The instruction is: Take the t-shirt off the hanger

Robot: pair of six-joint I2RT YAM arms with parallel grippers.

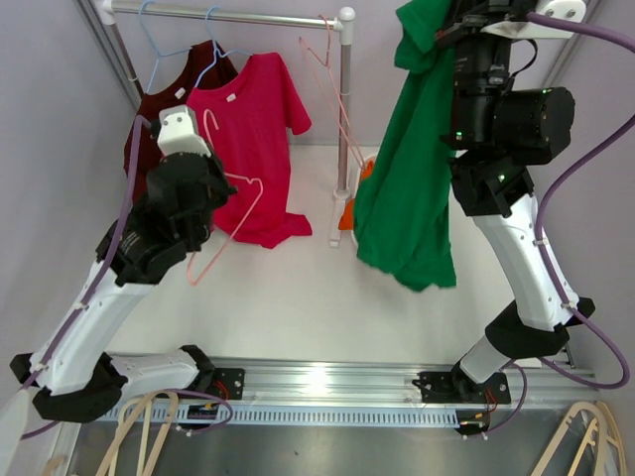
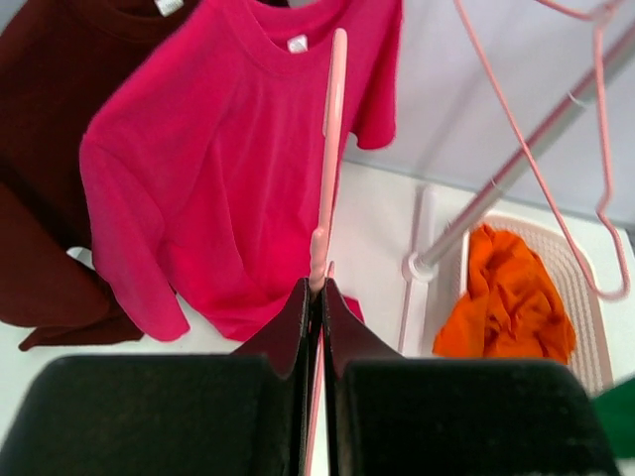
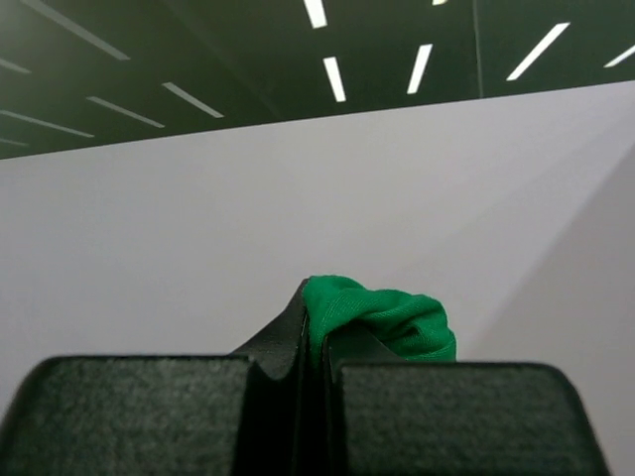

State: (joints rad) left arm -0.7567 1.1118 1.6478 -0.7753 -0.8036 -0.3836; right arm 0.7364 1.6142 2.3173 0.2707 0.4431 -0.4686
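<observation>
My right gripper (image 1: 442,35) is raised high at the top right and is shut on a green t-shirt (image 1: 407,169), which hangs down free of any hanger; a bunch of its cloth shows between the jaws in the right wrist view (image 3: 382,319). My left gripper (image 1: 213,188) is shut on a bare pink hanger (image 1: 230,223) and holds it above the table at the left. In the left wrist view the hanger (image 2: 330,149) runs up from the closed jaws of that gripper (image 2: 319,288).
A rack rail (image 1: 228,15) at the back carries a magenta t-shirt (image 1: 253,149) and a dark red t-shirt (image 1: 164,109) on hangers, plus an empty pink hanger (image 1: 332,79). A basket (image 2: 585,297) with an orange cloth (image 2: 506,302) lies by the rack post (image 1: 344,109).
</observation>
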